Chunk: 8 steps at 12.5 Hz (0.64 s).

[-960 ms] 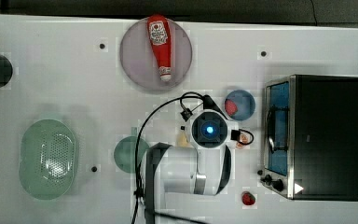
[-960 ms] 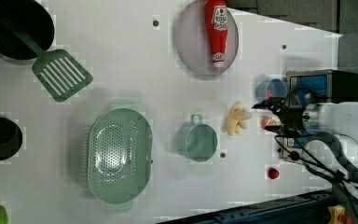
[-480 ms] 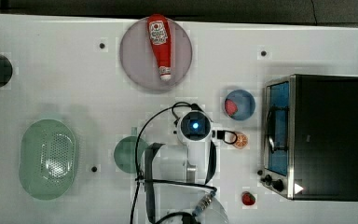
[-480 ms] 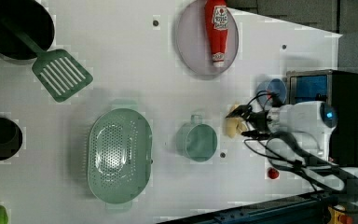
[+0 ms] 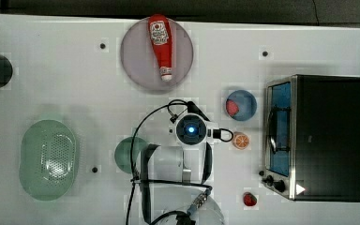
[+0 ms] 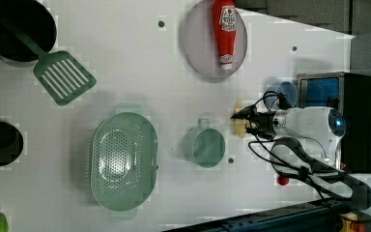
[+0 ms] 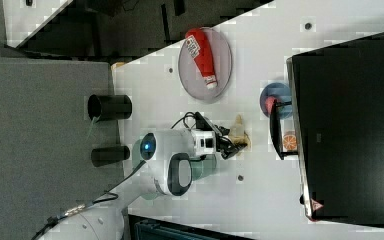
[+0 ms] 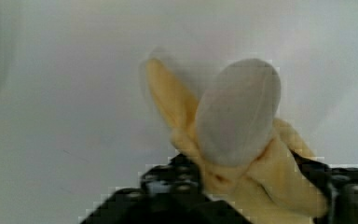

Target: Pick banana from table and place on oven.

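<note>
White table (image 5: 75,84) with dark holes, pincer (image 6: 244,122) closed around banana (image 8: 242,140), oven (image 5: 328,136) nearby

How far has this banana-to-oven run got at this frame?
Reached: the gripper is down at the banana on the table, and the wrist view shows the banana between its fingers. In hand: the grasp; a firm grip cannot be confirmed. Left: lifting the banana and carrying it to the oven, whose black top has nothing on it.
</note>
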Tool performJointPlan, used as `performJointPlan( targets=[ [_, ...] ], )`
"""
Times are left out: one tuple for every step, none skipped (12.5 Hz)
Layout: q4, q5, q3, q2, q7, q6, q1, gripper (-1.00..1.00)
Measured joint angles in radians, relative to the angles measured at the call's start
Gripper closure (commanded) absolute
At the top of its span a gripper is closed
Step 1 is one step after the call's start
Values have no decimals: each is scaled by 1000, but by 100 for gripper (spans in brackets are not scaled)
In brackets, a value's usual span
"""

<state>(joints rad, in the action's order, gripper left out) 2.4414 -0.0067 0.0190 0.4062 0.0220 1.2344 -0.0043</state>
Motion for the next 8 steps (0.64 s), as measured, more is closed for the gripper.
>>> performJointPlan(
  targets=[
    [10, 3, 14, -18, 1, 6, 13, 43],
    [20, 6, 19, -34, -1, 7, 17, 43],
    [21, -6, 19, -44, -2, 7, 15, 43],
    [21, -25, 19, -58, -2, 11, 13, 43],
    [29, -15, 20, -81, -2, 20, 10, 43],
    [37, 2, 22, -108, -2, 10, 5, 43],
    [37, -8, 17, -142, -2, -39, -2, 43],
    [27, -18, 17, -183, -2, -113, -3, 43]
  ],
)
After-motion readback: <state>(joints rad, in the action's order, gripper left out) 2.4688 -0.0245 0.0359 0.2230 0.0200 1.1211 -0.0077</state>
